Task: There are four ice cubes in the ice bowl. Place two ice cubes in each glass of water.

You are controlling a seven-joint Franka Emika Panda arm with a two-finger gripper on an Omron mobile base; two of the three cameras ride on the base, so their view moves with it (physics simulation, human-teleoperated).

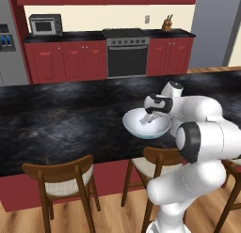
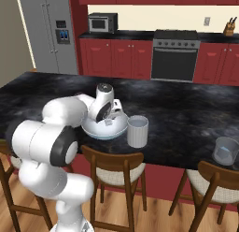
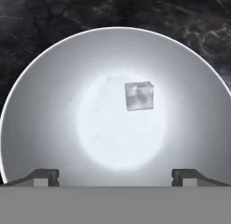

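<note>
Gripper (image 3: 115, 178) spread wide over the ice bowl (image 3: 54, 83), one ice cube (image 3: 139, 95) left on its floor; pickup step, next likely descend, centre jaws, pinch, carry to glass (image 2: 137, 131).

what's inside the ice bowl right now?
Hand view shows one ice cube on the floor of the ice bowl. The open gripper hangs above it; the near strip under its fingertips is hidden.

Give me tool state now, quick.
Tool: open, holding nothing, poised over the ice bowl with one ice cube lying in it.
</note>
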